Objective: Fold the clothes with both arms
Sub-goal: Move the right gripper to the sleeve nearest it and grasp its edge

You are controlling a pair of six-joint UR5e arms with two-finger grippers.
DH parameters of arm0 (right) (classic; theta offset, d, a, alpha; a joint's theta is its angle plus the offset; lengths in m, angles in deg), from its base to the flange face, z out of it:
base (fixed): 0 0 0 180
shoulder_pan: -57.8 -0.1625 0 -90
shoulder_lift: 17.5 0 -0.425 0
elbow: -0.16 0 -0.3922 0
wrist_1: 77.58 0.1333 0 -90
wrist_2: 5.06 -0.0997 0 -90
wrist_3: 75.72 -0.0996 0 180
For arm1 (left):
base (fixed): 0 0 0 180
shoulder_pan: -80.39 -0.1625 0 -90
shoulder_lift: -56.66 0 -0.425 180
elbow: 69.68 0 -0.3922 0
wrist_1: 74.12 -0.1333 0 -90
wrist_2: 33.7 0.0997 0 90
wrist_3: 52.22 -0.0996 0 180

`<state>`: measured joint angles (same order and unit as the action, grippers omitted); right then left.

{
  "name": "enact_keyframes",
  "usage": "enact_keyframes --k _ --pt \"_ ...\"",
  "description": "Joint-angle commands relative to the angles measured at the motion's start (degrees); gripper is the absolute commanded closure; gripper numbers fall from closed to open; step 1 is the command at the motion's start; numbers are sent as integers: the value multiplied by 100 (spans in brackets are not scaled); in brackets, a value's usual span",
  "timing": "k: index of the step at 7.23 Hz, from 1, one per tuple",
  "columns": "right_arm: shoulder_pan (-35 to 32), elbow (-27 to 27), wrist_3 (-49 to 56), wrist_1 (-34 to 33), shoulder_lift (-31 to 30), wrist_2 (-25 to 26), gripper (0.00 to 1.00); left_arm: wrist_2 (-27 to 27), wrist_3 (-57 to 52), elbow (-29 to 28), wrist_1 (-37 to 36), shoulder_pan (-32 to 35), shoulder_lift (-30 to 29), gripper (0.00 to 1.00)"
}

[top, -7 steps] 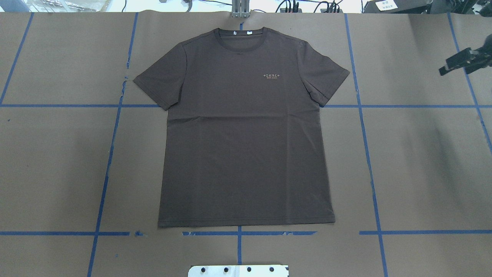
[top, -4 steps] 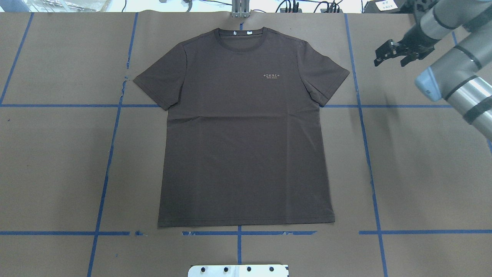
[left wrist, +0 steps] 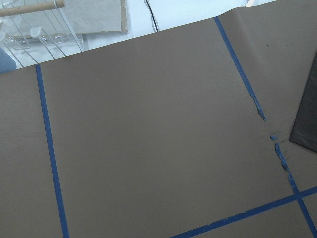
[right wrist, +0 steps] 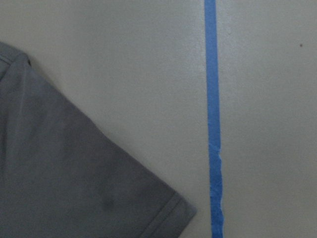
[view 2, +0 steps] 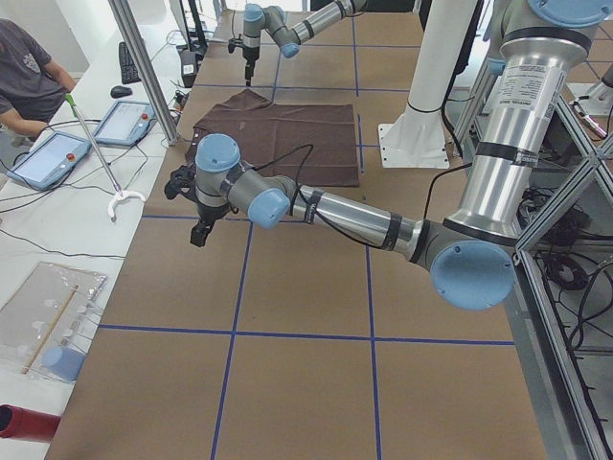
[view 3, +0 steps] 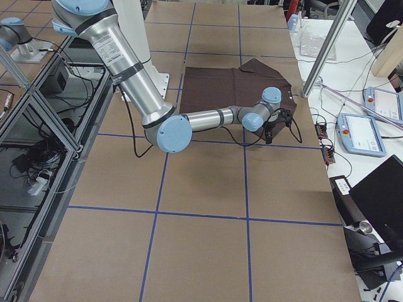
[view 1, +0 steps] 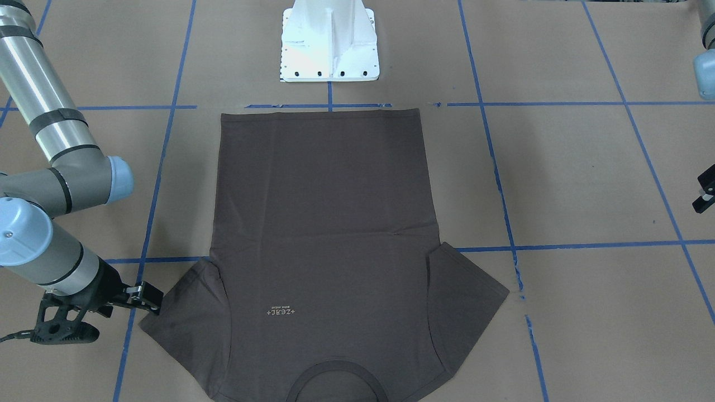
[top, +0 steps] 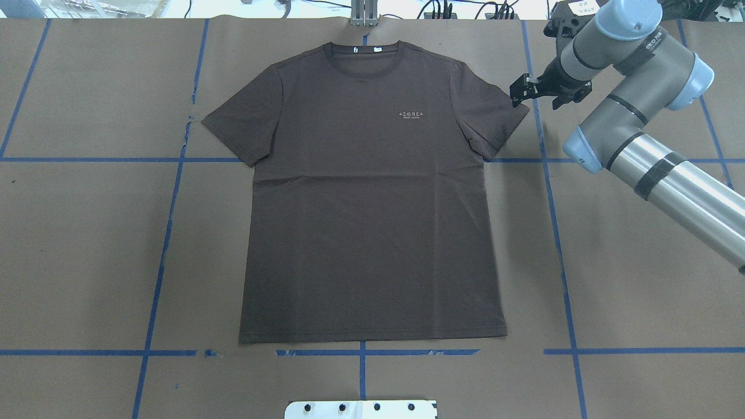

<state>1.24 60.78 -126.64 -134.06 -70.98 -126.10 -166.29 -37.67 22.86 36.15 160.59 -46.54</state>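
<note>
The dark brown T-shirt (top: 372, 198) lies flat and face up on the brown paper, collar at the far edge, hem toward the robot's base. My right gripper (top: 538, 98) hangs open just outside the tip of the shirt's right-hand sleeve (top: 495, 116), holding nothing. One of its fingers (view 1: 146, 296) stands beside that sleeve edge. The right wrist view shows the sleeve corner (right wrist: 74, 178) and a blue tape line (right wrist: 213, 119). My left gripper (view 2: 198, 228) is well off the shirt's other side, open and raised high over the table.
The white base pedestal (view 1: 329, 44) stands just behind the hem. Blue tape lines (top: 169, 221) grid the paper. A metal post (top: 364, 14) rises past the collar. A seated person (view 2: 24, 77) and tablets (view 2: 48, 158) are at a side table.
The right arm has swung in from the table's right edge toward the shirt, bringing its gripper to the right sleeve tip. The shirt has not moved.
</note>
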Motion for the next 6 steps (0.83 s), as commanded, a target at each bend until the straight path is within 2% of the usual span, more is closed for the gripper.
enact_keyframes --k 1,6 --pt "57 -331 -15 50 216 28 0 -13 3 9 3 -4 -8 0" --pt "144 -691 3 32 347 212 9 -21 -5 53 3 5 1 0"
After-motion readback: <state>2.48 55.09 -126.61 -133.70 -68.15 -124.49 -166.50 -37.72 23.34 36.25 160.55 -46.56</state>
